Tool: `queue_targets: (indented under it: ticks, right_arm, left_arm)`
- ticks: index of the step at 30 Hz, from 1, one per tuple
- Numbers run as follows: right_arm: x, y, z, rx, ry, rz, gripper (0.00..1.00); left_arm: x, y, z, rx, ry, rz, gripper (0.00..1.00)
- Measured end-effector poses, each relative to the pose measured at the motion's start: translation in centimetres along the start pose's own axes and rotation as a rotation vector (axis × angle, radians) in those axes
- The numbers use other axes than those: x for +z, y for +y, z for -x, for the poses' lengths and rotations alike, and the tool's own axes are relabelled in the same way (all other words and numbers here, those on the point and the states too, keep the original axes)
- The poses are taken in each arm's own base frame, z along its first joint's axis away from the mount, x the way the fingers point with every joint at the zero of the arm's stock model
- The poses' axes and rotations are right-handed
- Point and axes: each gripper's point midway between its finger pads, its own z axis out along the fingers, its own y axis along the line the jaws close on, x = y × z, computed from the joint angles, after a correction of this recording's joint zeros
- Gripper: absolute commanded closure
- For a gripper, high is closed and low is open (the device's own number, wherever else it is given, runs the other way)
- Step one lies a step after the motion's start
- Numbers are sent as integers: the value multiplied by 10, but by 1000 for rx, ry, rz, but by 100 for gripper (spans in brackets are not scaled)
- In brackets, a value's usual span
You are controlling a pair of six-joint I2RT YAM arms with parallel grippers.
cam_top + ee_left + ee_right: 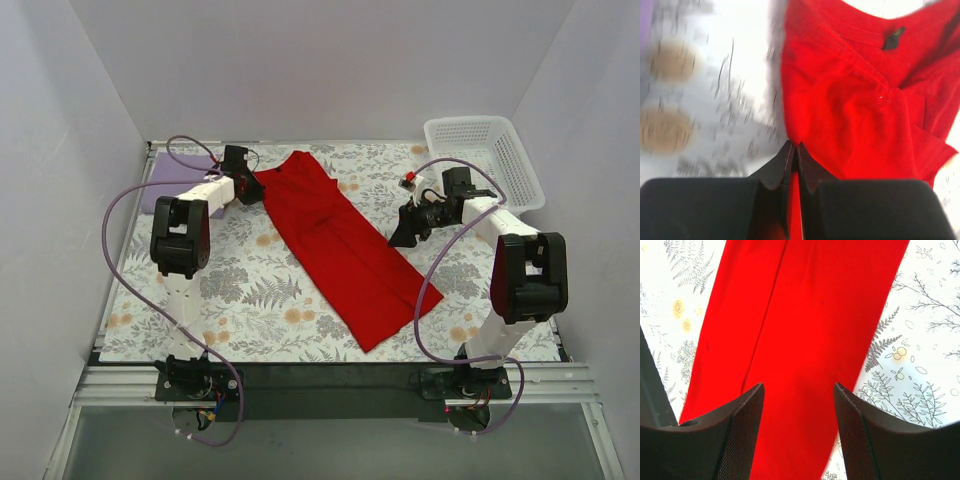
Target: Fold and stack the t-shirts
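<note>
A bright red t-shirt (340, 245) lies folded lengthwise into a long strip, running diagonally from the far middle toward the near right of the table. My left gripper (262, 188) sits at its collar-end corner. In the left wrist view the left gripper (793, 147) is shut, and red cloth of the red t-shirt (850, 100) shows pinched between its fingers. My right gripper (405, 235) hovers by the strip's right edge. It is open in the right wrist view (799, 390), with the red t-shirt (805, 315) below and nothing between its fingers. A pale lavender t-shirt (175, 180) lies flat at the far left, partly hidden by the left arm.
A white mesh basket (490, 160) stands at the far right corner. A floral cloth (250, 290) covers the table. White walls close in the left, back and right sides. Purple cables loop from both arms.
</note>
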Motion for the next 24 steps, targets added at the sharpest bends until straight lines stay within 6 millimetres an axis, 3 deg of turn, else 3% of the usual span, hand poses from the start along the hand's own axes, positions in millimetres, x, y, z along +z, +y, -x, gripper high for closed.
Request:
queue_targets:
  ticks: [2,4,6,7,10,14,16,19,24]
  right_arm:
    - [0,0,0,1,0,-1,36]
    - [-1,-1,0,-1,-1,-3,36]
    - [-1,-2,-1,-4,-1,-6,36]
    - [-1,-2,-1,-7,-1,-6,36]
    - [-1,-3,-1,-19,0,-6,36]
    - [1,-1,1,-18,4,2,35]
    - [8,-5,10,-10,4,12,35]
    - [29,-24,41,21,1,20,33]
    - [91,-63,107,143,-36,34,32]
  left_arm:
    - [11,-6,13,15,-17,7,97]
    - [19,-11,23,30,-28,3,89]
    - [24,-17,30,51,-30,-11,75]
    - [24,-20,33,64,-26,-26,63]
    - [19,-25,33,94,-6,-64,53]
    - [-4,-16,14,138,38,-88,51]
    - [-27,-12,8,168,38,-101,48]
    - [-88,-11,3,226,-11,-162,33]
    - [-225,-26,-3,310,-192,-446,32]
